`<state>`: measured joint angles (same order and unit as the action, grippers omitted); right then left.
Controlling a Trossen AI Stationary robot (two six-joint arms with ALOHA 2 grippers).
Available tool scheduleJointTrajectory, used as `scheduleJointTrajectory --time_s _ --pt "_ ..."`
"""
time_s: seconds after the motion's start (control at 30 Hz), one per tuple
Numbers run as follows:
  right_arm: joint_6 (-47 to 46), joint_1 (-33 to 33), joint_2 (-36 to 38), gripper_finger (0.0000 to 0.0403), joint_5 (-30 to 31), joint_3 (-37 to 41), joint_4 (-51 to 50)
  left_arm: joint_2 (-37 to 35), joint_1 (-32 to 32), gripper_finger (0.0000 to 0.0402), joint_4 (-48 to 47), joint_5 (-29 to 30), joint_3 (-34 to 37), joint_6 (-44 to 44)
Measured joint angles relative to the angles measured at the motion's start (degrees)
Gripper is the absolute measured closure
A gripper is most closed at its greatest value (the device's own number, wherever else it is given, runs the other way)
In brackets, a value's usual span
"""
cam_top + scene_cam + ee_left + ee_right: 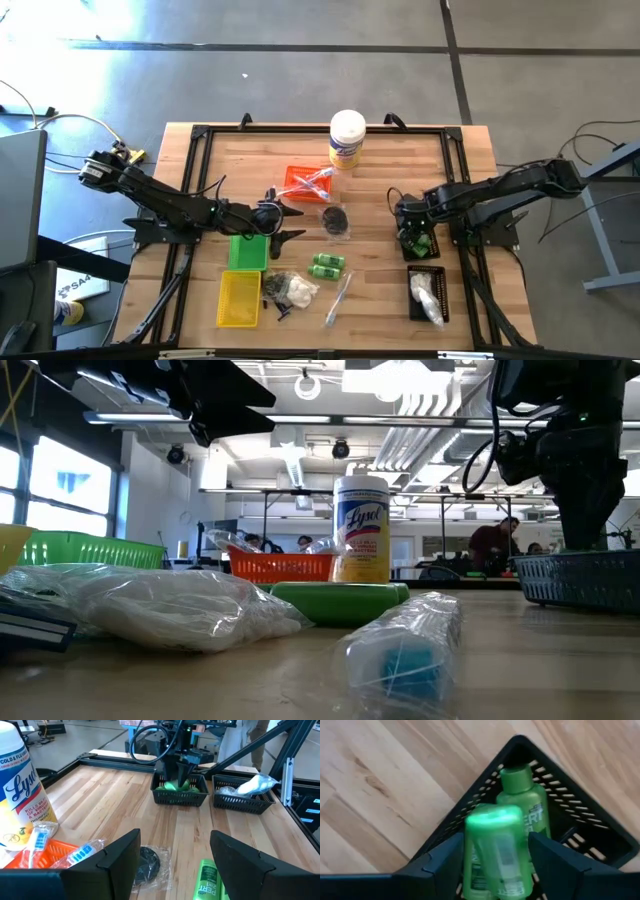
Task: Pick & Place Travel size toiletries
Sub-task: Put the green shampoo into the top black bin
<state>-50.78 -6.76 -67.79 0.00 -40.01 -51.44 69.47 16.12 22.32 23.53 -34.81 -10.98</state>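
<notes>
A green bottle point(495, 852) sits between the right pincer's point(492, 870) spread jaws over a black tray point(600, 832), seemingly for sorting; the left pincer point(172, 865) hovers spread.

Between the right gripper's point(495, 870) fingers, 1 green bottle point(495, 852) is blurred, its lower end cut off by the picture's edge; whether the fingers touch it is unclear. It partly hides another green bottle point(524, 802) beyond.
</notes>
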Motion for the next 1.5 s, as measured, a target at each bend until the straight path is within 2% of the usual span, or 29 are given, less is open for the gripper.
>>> scheduleJointTrajectory --time_s 0.17,0.47,0.77,1.2,1.37,1.5 --pt "0.2 1.2 0.5 0.0169 -2.9 0.0 0.0 0.0 0.0 0.0167 0.2 0.0 0.0 0.1" --pt "8.8 7.1 0.7 0.0186 -11.9 -2.7 -0.1 0.0 0.0 0.0167 0.2 0.0 0.0 0.2" --pt "16.5 12.0 0.7 0.0199 -12.1 -6.7 2.1 0.0 0.0 0.0167 0.1 0.0 0.0 0.2" --pt "34.9 13.0 0.7 0.0200 -11.9 -7.4 34.1 0.0 0.0 0.0167 0.2 0.0 0.0 0.2" --pt "39.9 11.4 0.1 0.0200 -11.9 -7.4 42.9 0.0 0.0 0.0167 0.1 -0.2 0.0 0.2" --pt "43.6 9.2 -1.0 0.0200 -11.9 -7.4 47.1 0.0 0.0 0.0167 0.5 -3.7 0.0 0.0"
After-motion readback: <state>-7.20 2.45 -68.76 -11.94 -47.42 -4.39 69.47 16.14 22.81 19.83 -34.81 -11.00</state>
